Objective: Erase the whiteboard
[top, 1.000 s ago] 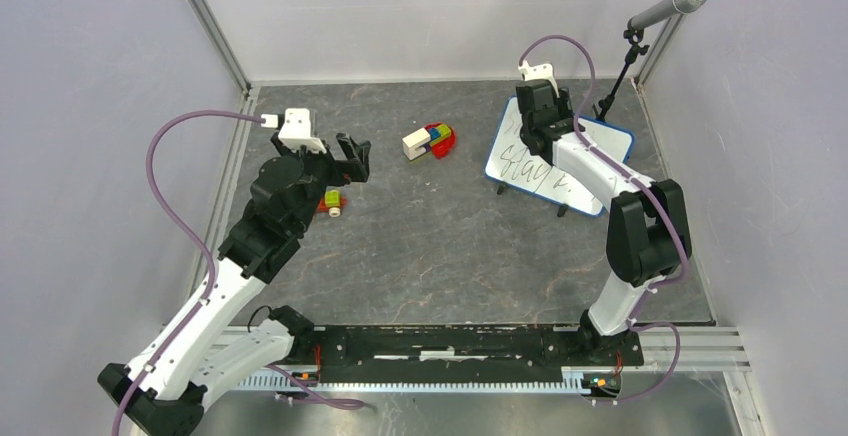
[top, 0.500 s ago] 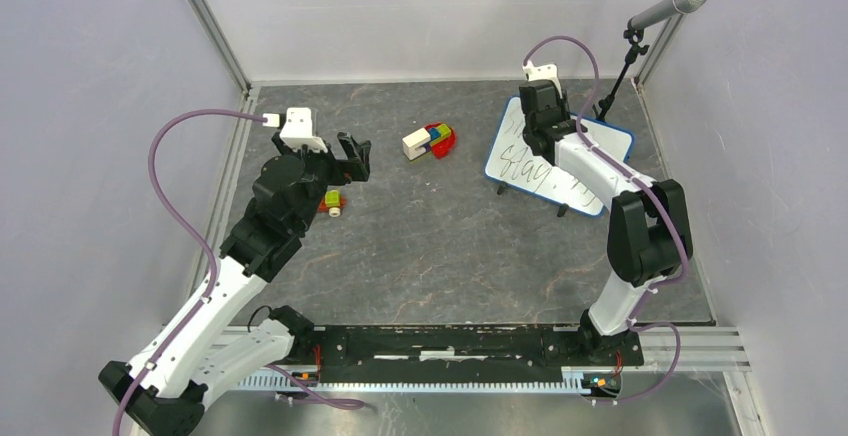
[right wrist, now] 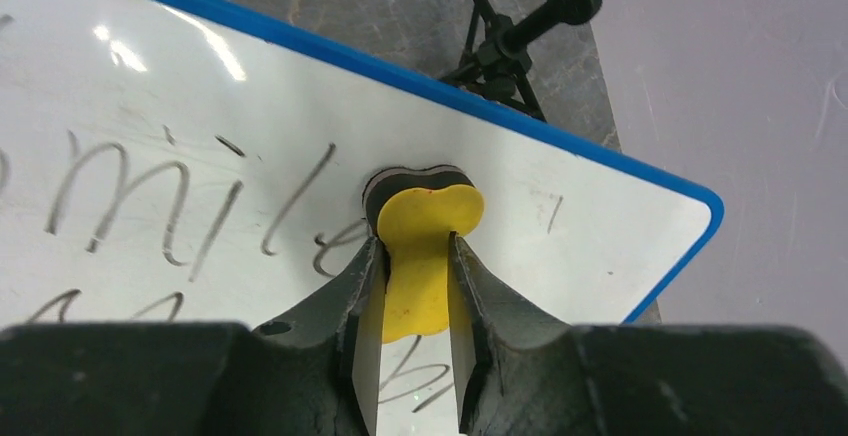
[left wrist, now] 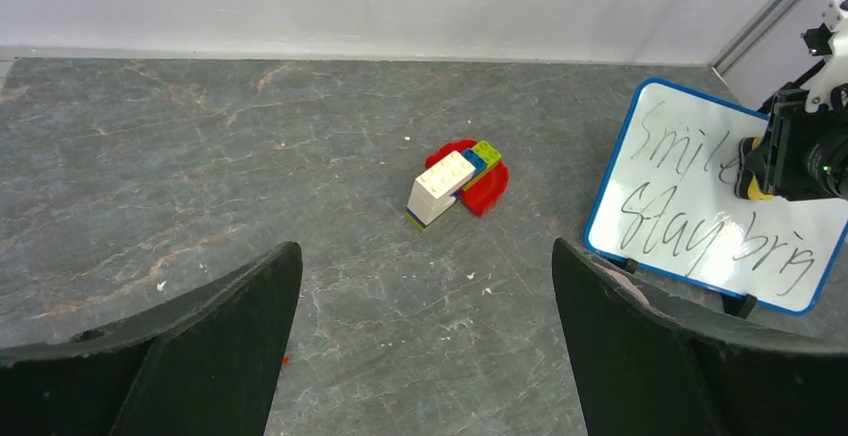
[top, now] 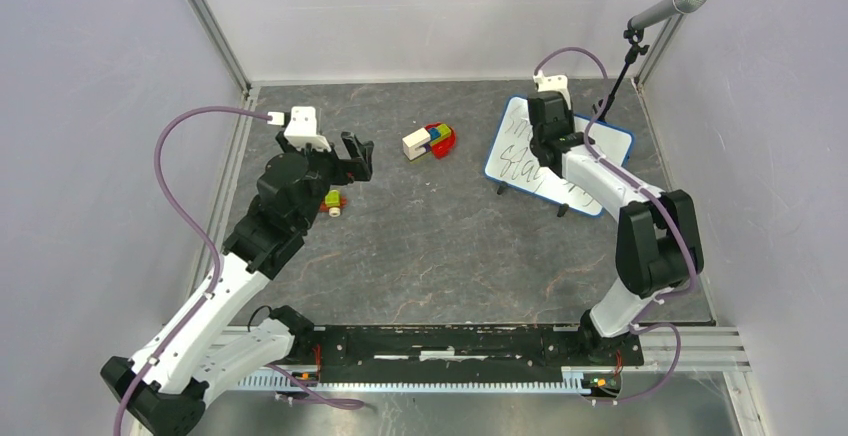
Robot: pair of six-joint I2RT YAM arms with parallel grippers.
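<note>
The whiteboard [top: 515, 156] with a blue rim stands on short black feet at the back right, bearing black handwriting. It also shows in the left wrist view [left wrist: 690, 206] and the right wrist view [right wrist: 200, 86]. My right gripper [top: 545, 136] [right wrist: 415, 241] is shut on a yellow eraser [right wrist: 425, 216], whose dark pad presses on the board's upper part just right of the word "Smile". The eraser also shows in the left wrist view [left wrist: 757, 181]. My left gripper [top: 355, 156] [left wrist: 425, 251] is open and empty, held above the table left of centre.
A cluster of toy bricks on a red piece [top: 428, 141] [left wrist: 455, 181] lies at the back middle. A small green and red toy [top: 332, 200] lies under the left arm. A microphone stand [top: 640, 36] [right wrist: 520, 36] stands just behind the board.
My right gripper has closed on the eraser at the board's upper part. The left arm has shifted only slightly.
</note>
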